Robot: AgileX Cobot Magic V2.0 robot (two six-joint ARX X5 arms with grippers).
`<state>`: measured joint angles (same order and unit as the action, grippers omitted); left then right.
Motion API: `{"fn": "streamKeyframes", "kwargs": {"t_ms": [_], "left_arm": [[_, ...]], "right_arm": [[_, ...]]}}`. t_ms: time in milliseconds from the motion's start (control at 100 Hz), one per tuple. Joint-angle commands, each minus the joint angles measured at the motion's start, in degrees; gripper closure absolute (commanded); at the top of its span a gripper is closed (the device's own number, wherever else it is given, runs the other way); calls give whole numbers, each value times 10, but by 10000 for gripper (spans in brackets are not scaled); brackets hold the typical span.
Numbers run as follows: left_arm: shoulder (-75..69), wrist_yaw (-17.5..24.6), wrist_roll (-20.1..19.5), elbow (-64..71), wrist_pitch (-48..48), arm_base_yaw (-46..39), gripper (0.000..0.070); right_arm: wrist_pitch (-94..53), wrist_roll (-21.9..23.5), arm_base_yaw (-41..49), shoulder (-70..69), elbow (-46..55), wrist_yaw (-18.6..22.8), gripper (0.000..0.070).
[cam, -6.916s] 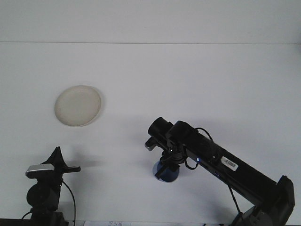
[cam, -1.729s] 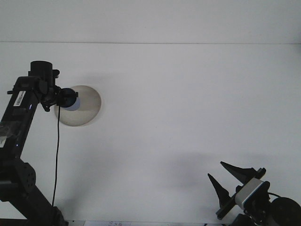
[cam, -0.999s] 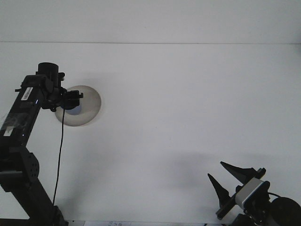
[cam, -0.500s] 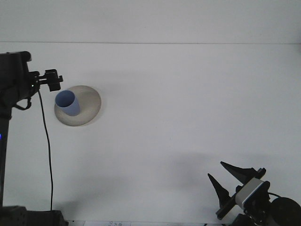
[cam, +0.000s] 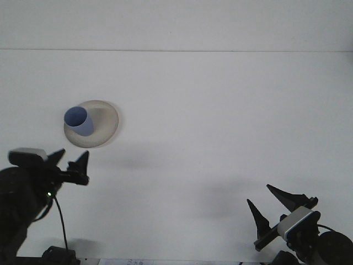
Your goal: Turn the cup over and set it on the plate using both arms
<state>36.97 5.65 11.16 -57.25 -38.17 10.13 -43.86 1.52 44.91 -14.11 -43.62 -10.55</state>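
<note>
Blue cup (cam: 78, 121) is sitting mouth-up on the cream plate (cam: 105, 122), toward the plate's left side, so by the look of it the flip and the placing are both done and what's left is just backing off cleanly. For that bit I'd say move the arms low and wide of the plate so no cable or finger clips the cup, since it's perched off-centre and near the rim. The left gripper (cam: 70, 163) hangs just below the plate with its jaws spread and nothing between them, not touching cup or plate. The right gripper (cam: 270, 200) is well apart at the bottom right corner, jaws also spread and empty. The cup itself looks like a plain smooth tumbler, slightly tapered, open end up, seems to lean a touch left from this angle but that may just be the camera. White table (cam: 220, 110) is otherwise bare around it.
</note>
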Motion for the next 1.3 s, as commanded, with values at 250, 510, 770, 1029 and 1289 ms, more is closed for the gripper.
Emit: {"fn": "streamKeyframes", "kwargs": {"t_ms": [250,510,770,1029,1289], "left_arm": [[-143,15,61,179,1,33,567],[-163,16,73,178,7,33,686],[-169,16,73,178,44,33,686],[-169,16,73,178,97,33,686],[-203,12,-21,220,163,5,686]], "right_arm": [[-3,11,5,-2,-2,0,635],[-11,18,5,-2,-2,0,693],[-7,18,5,-2,-2,0,693],[-7,18,5,-2,-2,0,693],[-7,18,5,-2,-2,0,693]]}}
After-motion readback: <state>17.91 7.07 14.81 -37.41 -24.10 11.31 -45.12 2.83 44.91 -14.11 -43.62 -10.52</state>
